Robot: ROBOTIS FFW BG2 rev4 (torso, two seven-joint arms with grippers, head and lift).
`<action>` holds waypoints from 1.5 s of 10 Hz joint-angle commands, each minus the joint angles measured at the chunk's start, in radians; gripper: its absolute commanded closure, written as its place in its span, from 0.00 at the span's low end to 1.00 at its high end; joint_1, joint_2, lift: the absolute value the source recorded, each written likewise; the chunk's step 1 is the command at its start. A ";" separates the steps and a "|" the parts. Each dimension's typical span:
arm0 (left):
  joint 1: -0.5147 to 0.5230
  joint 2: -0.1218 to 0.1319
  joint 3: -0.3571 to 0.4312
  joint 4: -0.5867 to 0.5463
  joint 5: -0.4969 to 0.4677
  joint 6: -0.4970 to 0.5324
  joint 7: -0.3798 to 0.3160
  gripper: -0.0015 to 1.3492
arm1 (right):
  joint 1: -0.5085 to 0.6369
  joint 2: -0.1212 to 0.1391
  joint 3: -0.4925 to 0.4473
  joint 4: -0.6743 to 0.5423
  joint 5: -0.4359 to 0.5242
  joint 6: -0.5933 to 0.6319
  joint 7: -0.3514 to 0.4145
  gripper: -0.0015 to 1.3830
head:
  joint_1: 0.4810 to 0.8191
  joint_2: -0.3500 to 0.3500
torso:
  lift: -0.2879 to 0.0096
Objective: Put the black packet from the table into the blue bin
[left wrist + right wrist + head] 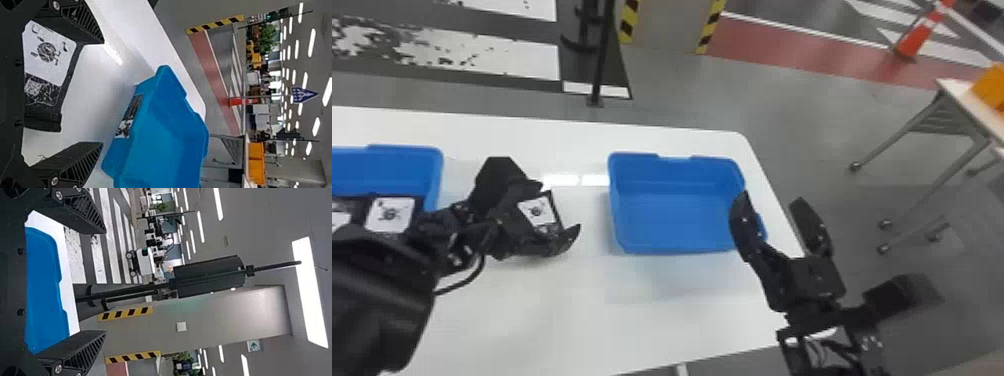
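Note:
My left gripper [558,207] is over the table between two blue bins, its fingers apart around the black packet [538,212], which has a white label. In the left wrist view the packet [49,64] lies partly behind one finger of the left gripper [102,93], with a gap to the other finger. The right-hand blue bin [677,210] stands beyond the fingertips; the same bin [156,145] shows in that wrist view. My right gripper [769,201] is open at this bin's right side; in its wrist view the right gripper [105,281] has nothing between its fingertips.
Another blue bin [434,175] at the far left holds black packets with white labels [389,214], partly hidden by my left arm. The white table [557,310] ends just right of the right-hand bin. A side table [977,107] stands farther off at the right.

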 commanded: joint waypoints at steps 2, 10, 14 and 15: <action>-0.061 -0.004 -0.027 0.087 -0.053 0.104 0.006 0.07 | 0.003 0.001 -0.002 0.005 -0.004 0.000 0.002 0.07 | 0.63 0.00 | 0.60; -0.096 -0.009 -0.015 0.131 -0.129 0.234 0.008 0.90 | 0.015 0.001 -0.002 0.008 -0.012 0.000 0.008 0.07 | 0.63 0.07 | 0.60; -0.086 -0.003 0.025 0.097 -0.125 0.116 -0.037 0.90 | 0.023 0.001 0.002 0.015 -0.016 0.000 0.011 0.07 | 0.63 0.07 | 0.60; -0.057 0.005 0.043 0.004 -0.099 0.133 -0.041 0.90 | 0.028 0.001 0.002 0.015 -0.016 0.002 0.011 0.07 | 0.63 0.07 | 0.60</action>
